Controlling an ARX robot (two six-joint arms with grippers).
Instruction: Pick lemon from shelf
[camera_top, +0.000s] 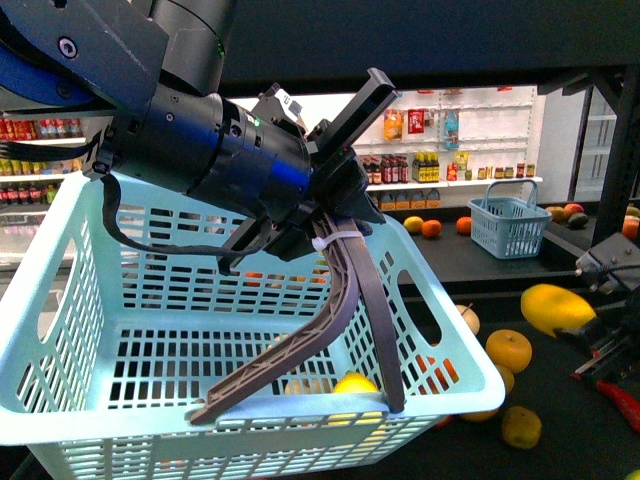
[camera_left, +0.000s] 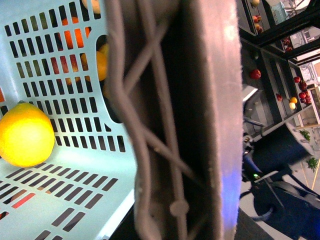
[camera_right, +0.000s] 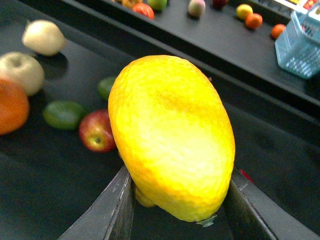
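My right gripper (camera_right: 177, 220) is shut on the lemon (camera_right: 172, 135), a bright yellow oval that stands up between both dark fingers (camera_right: 107, 215). In the front view the lemon (camera_top: 555, 307) hangs at the right, clear above the shelf's black deck (camera_top: 570, 420), and the right gripper (camera_top: 592, 330) reaches in from the edge. My left gripper (camera_top: 300, 400) is shut on the pale blue basket (camera_top: 60, 330), its grey fingers (camera_left: 170, 125) clamped over the near rim. A yellow fruit (camera_top: 355, 385) lies inside the basket (camera_left: 65, 65), also seen as a yellow fruit (camera_left: 25, 135) in the left wrist view.
Golden-orange fruits (camera_top: 508, 350) and a red chili (camera_top: 620, 405) lie on the deck under the lemon. A red apple (camera_right: 97, 131), a green fruit (camera_right: 62, 114) and a cream apple (camera_right: 20, 72) lie nearby. A small blue basket (camera_top: 510, 225) stands on the far deck.
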